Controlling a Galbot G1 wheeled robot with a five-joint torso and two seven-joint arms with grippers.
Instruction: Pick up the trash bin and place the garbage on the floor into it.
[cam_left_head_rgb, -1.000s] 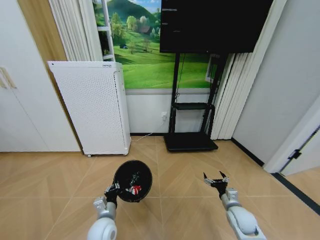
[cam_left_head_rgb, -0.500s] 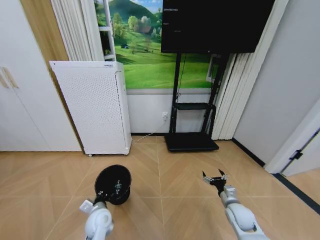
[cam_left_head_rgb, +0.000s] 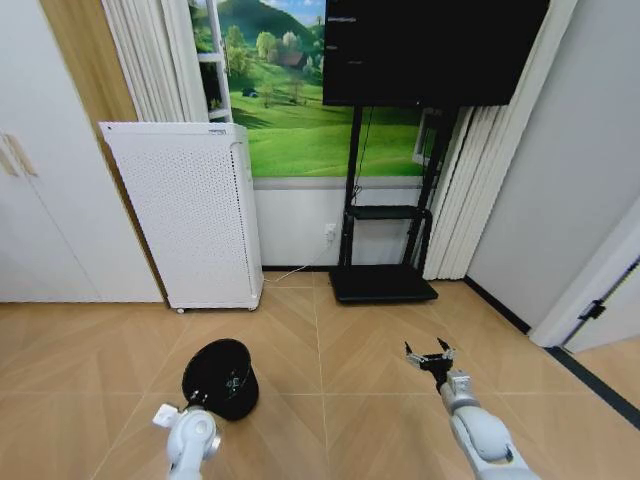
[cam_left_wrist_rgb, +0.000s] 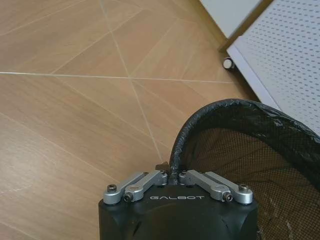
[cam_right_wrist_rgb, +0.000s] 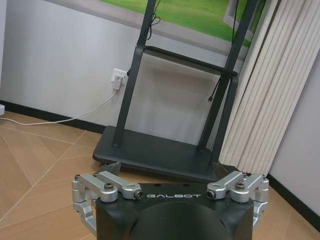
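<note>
We see the trash bin (cam_left_head_rgb: 222, 377) low on the wooden floor (cam_left_head_rgb: 330, 330), at about seven o'clock in the head view, just in front of the big white box with tiny holes (cam_left_head_rgb: 190, 215). Our left gripper (cam_left_wrist_rgb: 171, 173) is pinched tight on the bin's black rim, so we are holding the bin. In the head view something small shows inside the bin, but we cannot tell what it is. Our right gripper (cam_left_head_rgb: 430, 357) sits at about five o'clock with its fingers spread wide and nothing in them. It points toward the black stand (cam_right_wrist_rgb: 165, 150) under the dark screen (cam_left_head_rgb: 430, 50). We see no litter lying on the floor around us, so we think the picking up is nearly done or all done. We cannot be sure, because parts of the floor are out of sight. What may be left is to put the bin down and let go. The word GALBOT is printed in white on both grippers. We cannot read any writing on the bin.
</note>
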